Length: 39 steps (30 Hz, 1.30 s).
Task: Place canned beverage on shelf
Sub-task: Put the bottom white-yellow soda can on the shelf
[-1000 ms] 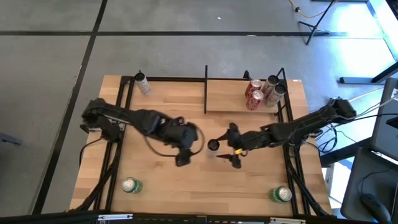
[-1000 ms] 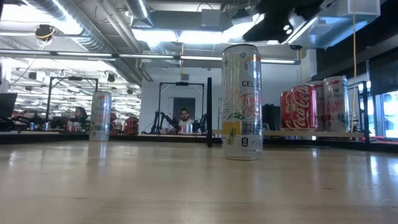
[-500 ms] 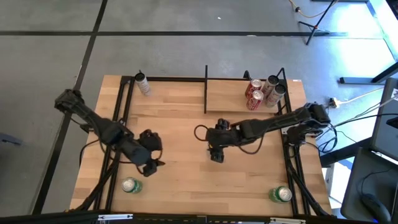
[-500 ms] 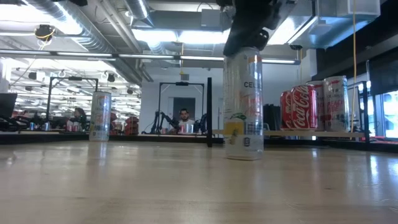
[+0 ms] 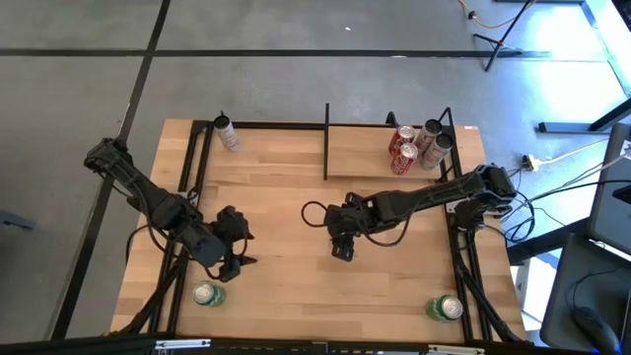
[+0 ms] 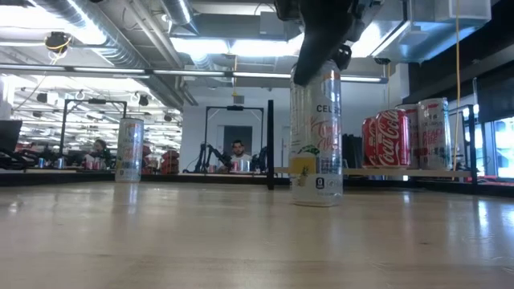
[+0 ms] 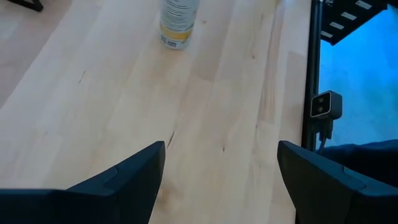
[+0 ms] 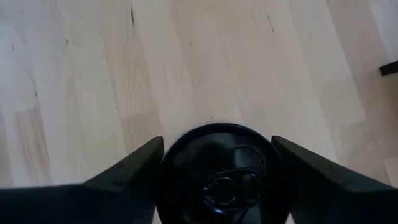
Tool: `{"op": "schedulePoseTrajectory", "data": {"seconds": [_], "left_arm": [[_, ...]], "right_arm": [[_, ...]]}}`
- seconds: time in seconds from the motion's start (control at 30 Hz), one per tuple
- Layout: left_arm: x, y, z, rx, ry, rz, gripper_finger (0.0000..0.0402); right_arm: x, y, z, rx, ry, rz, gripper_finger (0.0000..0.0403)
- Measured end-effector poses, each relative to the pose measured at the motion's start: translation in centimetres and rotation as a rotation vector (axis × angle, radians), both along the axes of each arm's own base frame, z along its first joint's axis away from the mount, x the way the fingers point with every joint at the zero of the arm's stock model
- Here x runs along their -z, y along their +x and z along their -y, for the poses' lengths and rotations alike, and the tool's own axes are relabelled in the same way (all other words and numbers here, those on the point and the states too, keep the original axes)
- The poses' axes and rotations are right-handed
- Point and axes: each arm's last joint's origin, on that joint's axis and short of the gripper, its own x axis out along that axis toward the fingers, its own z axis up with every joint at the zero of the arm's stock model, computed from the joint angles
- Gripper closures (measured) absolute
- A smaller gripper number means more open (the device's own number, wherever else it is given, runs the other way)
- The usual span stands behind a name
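Right wrist view alone shows can (image 8: pixel 217 168) lid between spread right hand (image 8: pixel 217 163) fingers, can upright on desk (image 5: pixel 286 197); left wrist view shows left hand (image 7: pixel 221 171) open.

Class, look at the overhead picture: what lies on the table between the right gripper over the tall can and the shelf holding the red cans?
Nothing: in the high view only bare tabletop separates the right gripper from the shelf.

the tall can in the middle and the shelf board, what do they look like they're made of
The tall can looks like thin aluminium: glossy printed wall, dark pull-tab lid in the right wrist view. The shelf board looks like pale unpainted wood with visible grain, framed by thin black rods, probably metal.
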Motion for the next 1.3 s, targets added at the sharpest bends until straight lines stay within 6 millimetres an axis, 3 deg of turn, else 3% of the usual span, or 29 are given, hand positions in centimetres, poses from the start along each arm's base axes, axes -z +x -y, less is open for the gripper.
{"op": "schedulePoseTrajectory", "data": {"seconds": [0.07, 0.3, 0.53, 0.67, 0.9, 1.1, 1.3], "left_arm": [[0.0, 0.0, 0.0, 0.000, 0.000, -0.001, 0.0104], [0.0, 0.0, 0.0, 0.001, -0.001, -0.002, 0.0104], [0.0, 0.0, 0.0, 0.001, 0.000, -0.001, 0.0104], [0.0, 0.1, -0.1, -0.009, 0.008, 0.004, 0.0104], [-0.1, 0.2, -0.3, -0.063, 0.037, 0.041, 0.0104], [-0.2, 0.4, -0.3, -0.121, 0.014, 0.074, 0.0104], [-0.5, 0.6, -0.2, -0.133, 0.001, 0.109, 0.0104]], "right_arm": [[0.0, -0.1, 0.0, 0.000, -0.003, -0.012, 0.0182], [-0.7, -0.8, 0.4, 0.025, -0.003, -0.023, 0.0186], [-4.5, -2.2, 2.8, 0.112, -0.015, 0.004, 0.0186], [-6.5, -4.0, 6.3, 0.221, -0.063, -0.011, 0.0186], [-8.3, -6.5, 14.5, 0.434, -0.179, -0.018, 0.0186], [-7.1, -8.0, 21.1, 0.602, -0.224, -0.050, 0.0186], [-5.7, -9.6, 24.6, 0.658, -0.181, -0.063, 0.0186]]}}
